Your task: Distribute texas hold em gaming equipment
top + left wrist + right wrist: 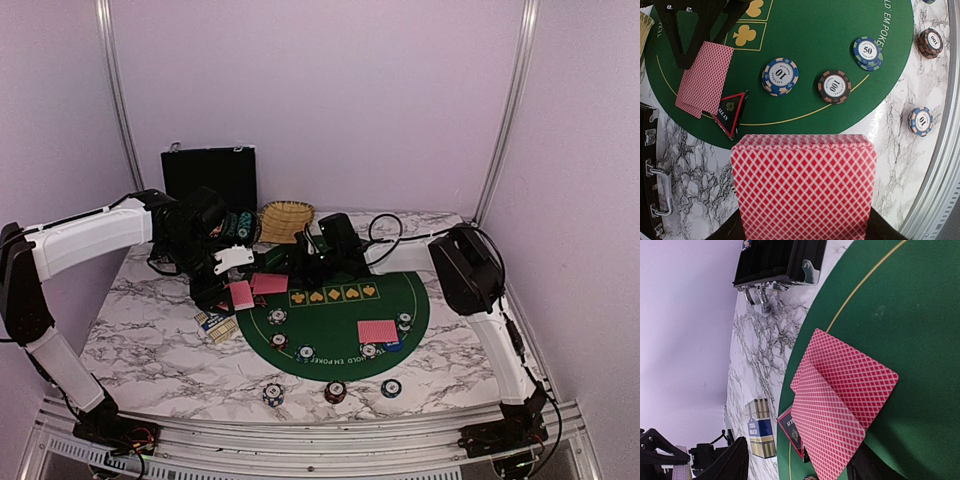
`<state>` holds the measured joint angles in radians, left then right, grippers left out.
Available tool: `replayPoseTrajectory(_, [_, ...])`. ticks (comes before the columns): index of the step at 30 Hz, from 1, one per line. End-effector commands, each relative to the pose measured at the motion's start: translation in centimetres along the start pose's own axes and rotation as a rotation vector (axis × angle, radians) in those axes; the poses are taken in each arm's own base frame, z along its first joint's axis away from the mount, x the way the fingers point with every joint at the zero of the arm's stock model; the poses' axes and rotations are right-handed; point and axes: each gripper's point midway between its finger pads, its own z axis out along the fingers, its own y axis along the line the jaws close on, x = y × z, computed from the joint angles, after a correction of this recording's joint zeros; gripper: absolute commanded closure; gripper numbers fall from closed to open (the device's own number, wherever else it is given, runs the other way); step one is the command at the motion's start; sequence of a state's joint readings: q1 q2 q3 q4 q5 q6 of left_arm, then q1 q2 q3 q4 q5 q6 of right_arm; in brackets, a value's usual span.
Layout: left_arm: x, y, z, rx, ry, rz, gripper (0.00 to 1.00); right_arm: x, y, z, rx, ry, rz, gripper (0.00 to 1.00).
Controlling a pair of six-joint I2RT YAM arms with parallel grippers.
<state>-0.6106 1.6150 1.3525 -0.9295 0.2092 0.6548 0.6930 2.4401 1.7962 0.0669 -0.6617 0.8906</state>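
Seen from above, the left gripper [239,286] is clamped on a stack of pink-red-backed playing cards [241,296], toward the tabletop's left edge. The right gripper [300,270] hangs beside two face-down cards [268,283] on the green felt poker mat [340,318]. Three striped round poker chips [335,391] line the near edge.

The left wrist view shows a black-red triangle marker [731,112] touching those two cards.

In the right wrist view, the right jaws stand apart over the overlapping pair.
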Motion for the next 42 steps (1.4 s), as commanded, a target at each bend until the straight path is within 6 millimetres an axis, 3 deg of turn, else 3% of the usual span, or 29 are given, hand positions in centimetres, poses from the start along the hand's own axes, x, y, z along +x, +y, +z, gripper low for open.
replayPoseTrajectory(1, [0.2, -0.7, -0.8, 0.015, -0.010, 0.001, 1.00, -0.1, 1.0, -0.8, 0.047, -0.005, -0.033, 0.33])
replayPoseTrajectory(4, [0.2, -0.7, -0.7, 0.018, -0.011, 0.001, 1.00, 0.0, 0.3, -0.5, 0.105, 0.005, -0.040, 0.26])
replayPoseTrajectory(24, [0.1, -0.7, -0.8, 0.018, -0.013, 0.003, 1.00, 0.8, -1.1, 0.7, 0.293, 0.045, -0.131, 0.14])
replayPoseTrajectory(42, [-0.3, -0.4, -1.0, 0.011, -0.016, 0.006, 1.00, 2.7, 0.4, 2.3, 0.113, 0.101, -0.041, 0.13])
